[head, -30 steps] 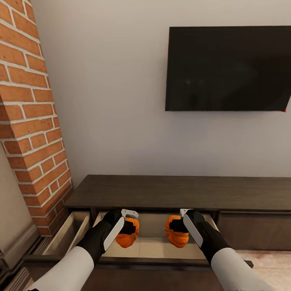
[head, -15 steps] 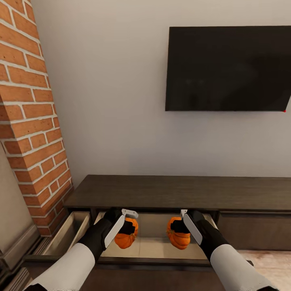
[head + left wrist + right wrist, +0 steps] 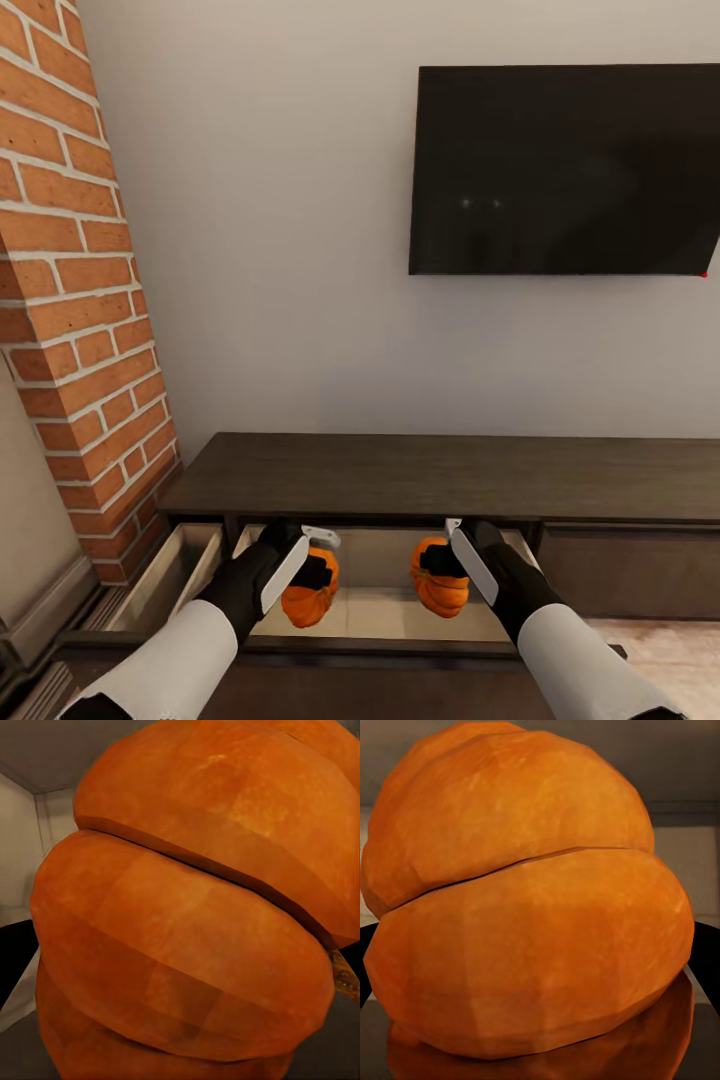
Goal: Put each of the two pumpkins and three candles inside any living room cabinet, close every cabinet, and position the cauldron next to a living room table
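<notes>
Pale wall, black wall-mounted screen (image 3: 565, 170), long low dark-brown wood cabinet (image 3: 440, 475), its middle drawer (image 3: 385, 610) open. Left gripper (image 3: 312, 570) clamps a small orange ribbed pumpkin (image 3: 308, 597) between its jaws above the pale drawer floor; right gripper (image 3: 446, 562) likewise clamps second orange pumpkin (image 3: 440, 587).

Two ribbed orange pumpkins, the left pumpkin (image 3: 308, 597) and the right pumpkin (image 3: 440, 585), hung side by side within the dark cabinet's (image 3: 400, 475) open pale drawer.

The long dark-brown cabinet (image 3: 440, 475) stands under the wall, two drawers pulled open; the pale middle drawer (image 3: 385, 610) carries both pumpkins, at its nine (image 3: 308, 598) and three o'clock (image 3: 440, 585).
</notes>
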